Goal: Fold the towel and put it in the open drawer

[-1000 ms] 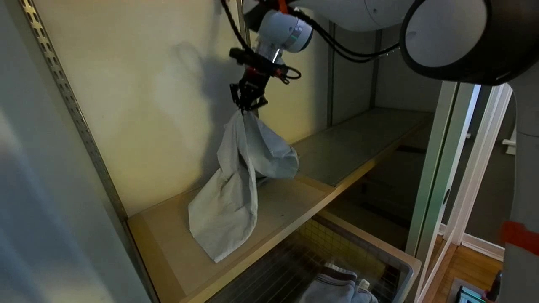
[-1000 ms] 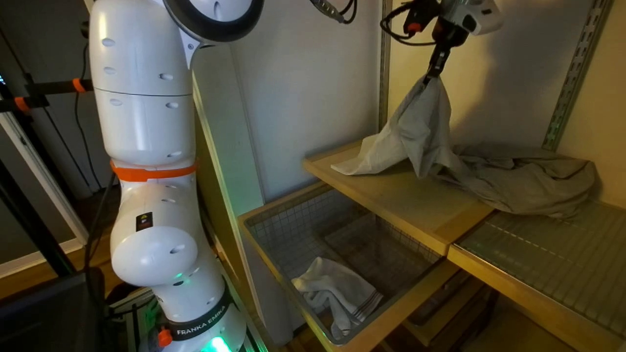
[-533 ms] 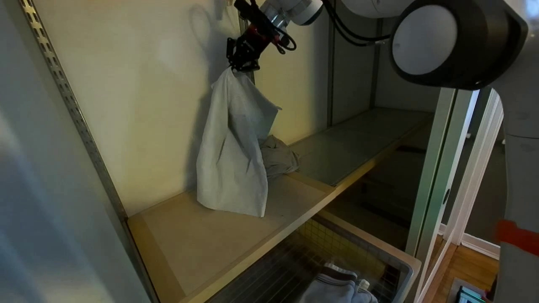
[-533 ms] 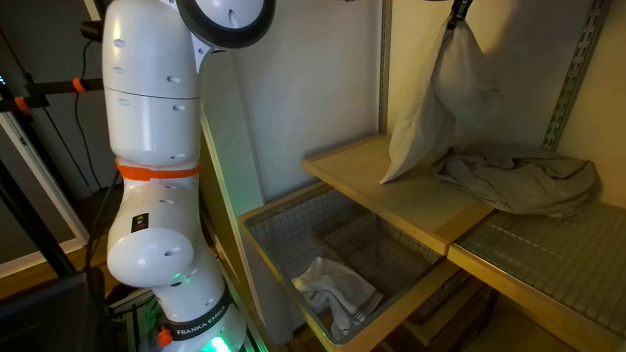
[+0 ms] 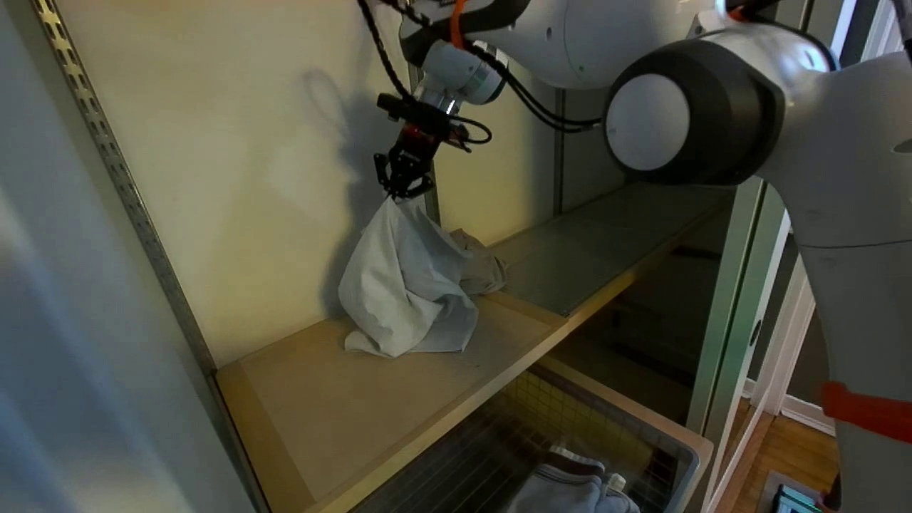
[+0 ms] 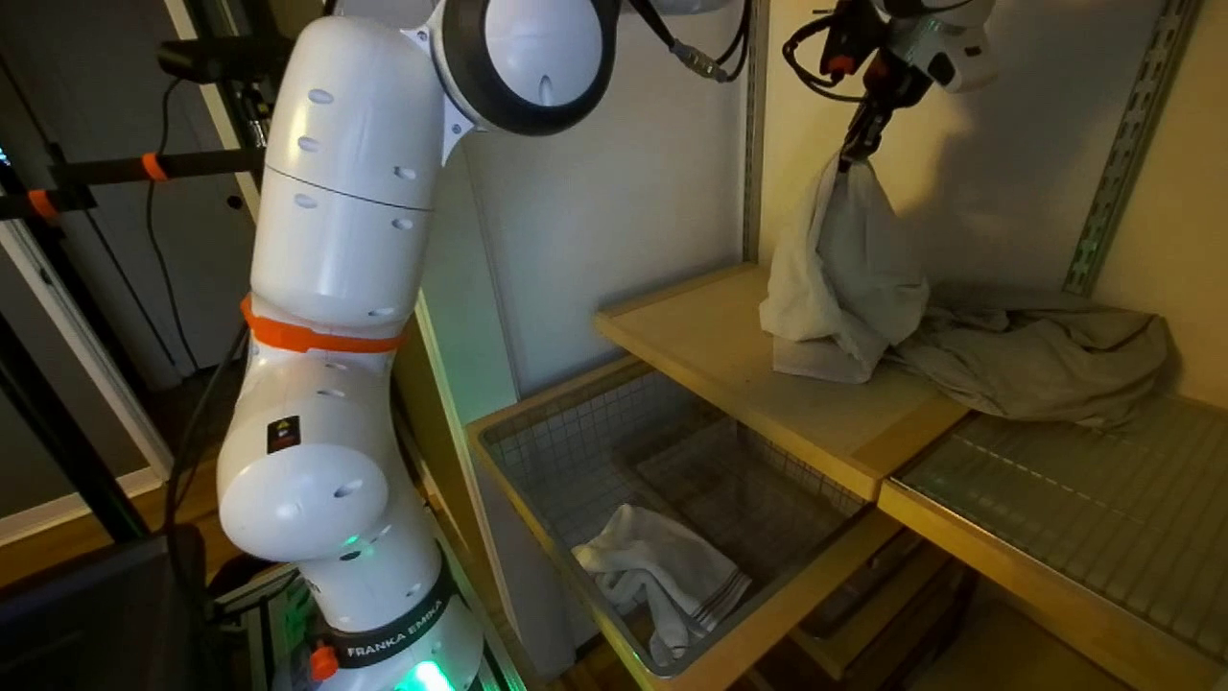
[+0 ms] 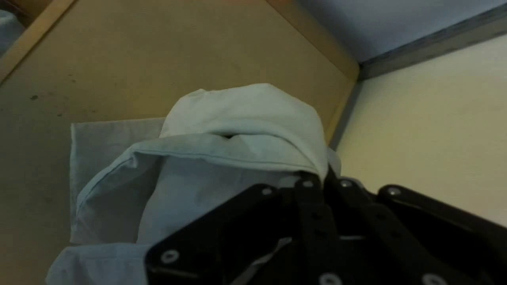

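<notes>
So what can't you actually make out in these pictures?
Pinched bit of the towel: hidden between the fingers in the wrist view.
One end of the grey cloth: behind the towel in both exterior views.
Back of the drawer: hidden under the shelf in both exterior views.
Small teal thing: cut off by the bottom edge in an exterior view; I can't tell what it is.

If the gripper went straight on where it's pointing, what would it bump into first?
Probably the towel it's holding, hanging below the gripper, then the wooden shelf. Exact depth is hard to tell.
</notes>
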`<control>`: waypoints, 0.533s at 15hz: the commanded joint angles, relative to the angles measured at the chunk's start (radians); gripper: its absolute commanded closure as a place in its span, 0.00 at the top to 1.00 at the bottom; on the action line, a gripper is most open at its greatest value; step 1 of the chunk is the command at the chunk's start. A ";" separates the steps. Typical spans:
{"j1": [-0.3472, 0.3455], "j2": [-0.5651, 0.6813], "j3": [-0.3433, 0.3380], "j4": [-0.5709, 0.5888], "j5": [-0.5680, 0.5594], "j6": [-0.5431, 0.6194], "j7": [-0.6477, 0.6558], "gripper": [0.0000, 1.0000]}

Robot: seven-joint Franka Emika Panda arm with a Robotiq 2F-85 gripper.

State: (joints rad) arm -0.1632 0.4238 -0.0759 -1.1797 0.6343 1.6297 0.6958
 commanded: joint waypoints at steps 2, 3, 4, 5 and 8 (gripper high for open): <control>0.024 0.036 0.021 -0.048 -0.059 -0.081 -0.133 0.01; 0.030 0.043 0.023 -0.057 -0.068 -0.084 -0.158 0.01; 0.044 0.039 0.023 -0.095 -0.082 -0.039 -0.195 0.01; 0.062 0.033 0.018 -0.132 -0.109 0.004 -0.217 0.01; 0.117 0.008 0.008 -0.272 -0.197 0.221 -0.257 0.01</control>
State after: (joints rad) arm -0.0996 0.4790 -0.0562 -1.2972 0.5145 1.6547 0.4833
